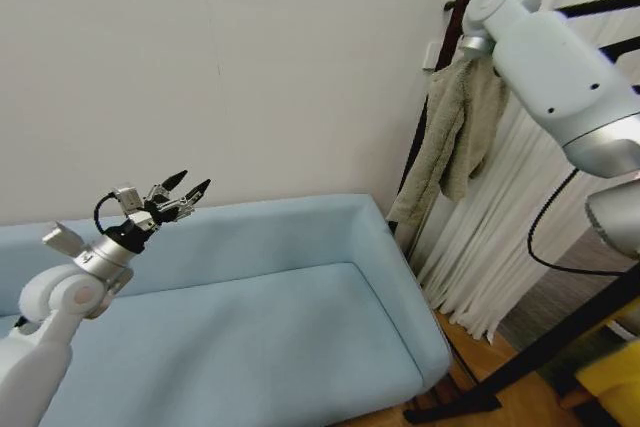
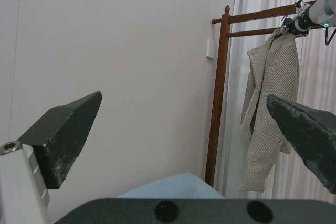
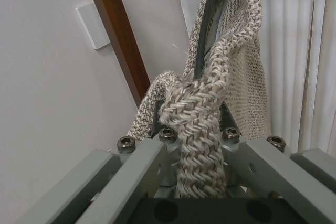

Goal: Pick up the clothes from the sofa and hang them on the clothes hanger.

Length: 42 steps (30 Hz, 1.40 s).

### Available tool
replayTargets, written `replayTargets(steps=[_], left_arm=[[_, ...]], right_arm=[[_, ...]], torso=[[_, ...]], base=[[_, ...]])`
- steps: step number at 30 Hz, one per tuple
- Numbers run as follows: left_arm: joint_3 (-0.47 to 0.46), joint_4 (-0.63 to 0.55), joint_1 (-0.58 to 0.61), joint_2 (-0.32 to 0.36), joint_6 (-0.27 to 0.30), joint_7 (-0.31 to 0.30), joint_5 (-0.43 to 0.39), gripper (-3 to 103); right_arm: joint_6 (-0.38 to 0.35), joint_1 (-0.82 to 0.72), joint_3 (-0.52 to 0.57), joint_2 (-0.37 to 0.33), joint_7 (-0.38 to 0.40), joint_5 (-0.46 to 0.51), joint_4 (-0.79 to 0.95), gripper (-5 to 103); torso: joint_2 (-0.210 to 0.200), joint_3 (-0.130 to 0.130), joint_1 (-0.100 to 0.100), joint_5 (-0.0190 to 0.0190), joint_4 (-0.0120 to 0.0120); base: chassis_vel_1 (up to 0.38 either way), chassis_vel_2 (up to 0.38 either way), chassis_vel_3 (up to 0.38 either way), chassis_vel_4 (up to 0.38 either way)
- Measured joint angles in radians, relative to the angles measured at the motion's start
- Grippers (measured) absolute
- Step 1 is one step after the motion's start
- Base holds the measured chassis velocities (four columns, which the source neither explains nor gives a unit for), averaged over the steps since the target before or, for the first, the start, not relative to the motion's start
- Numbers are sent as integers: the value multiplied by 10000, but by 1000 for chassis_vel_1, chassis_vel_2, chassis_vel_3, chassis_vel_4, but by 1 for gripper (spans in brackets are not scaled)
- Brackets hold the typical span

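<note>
My right end effector (image 2: 289,28) is clenched on a bunched fold of the knitted sweater (image 3: 197,129), which hangs below it just beside the wooden rack (image 3: 118,30). I judge this to be the hanging step, and the next move calls for the knit to sit securely over a rail before I let go. Farther off and lower, my left end effector (image 1: 194,181) hovers with fingers spread above the sofa (image 1: 260,327); I can read no label or writing anywhere.

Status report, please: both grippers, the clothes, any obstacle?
Left gripper open, holding nothing, above sofa. Right gripper shut on sweater, up at wooden rack rail. No obstacle seen.
</note>
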Motion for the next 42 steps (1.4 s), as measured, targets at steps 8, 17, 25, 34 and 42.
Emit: replayTargets(steps=[8, 17, 25, 34, 42], left_arm=[[6, 42, -19, -51, 1, 62, 26, 100], [56, 146, -77, -75, 1, 180, 70, 100], [85, 202, -102, -111, 1, 244, 104, 100], [117, 261, -114, -154, 1, 355, 166, 100], [133, 266, -93, -170, 2, 459, 186, 100]], right_arm=[[-129, 34, -11, -11, -323, -56, -576, 6], [-150, 125, -118, -155, -534, -210, -974, 6], [-161, -3, -149, -324, -508, -105, -943, 6], [-191, 141, -385, -510, -641, -64, -999, 6], [-207, 114, -373, -538, -499, 95, -1006, 6]], torso=[[0, 0, 0, 0, 1], [0, 0, 0, 0, 0], [0, 0, 0, -1, 3], [0, 0, 0, 2, -1], [0, 0, 0, -2, 0]], base=[[0, 0, 0, 0], [0, 0, 0, 0], [0, 0, 0, 0], [0, 0, 0, 0], [0, 0, 0, 0]])
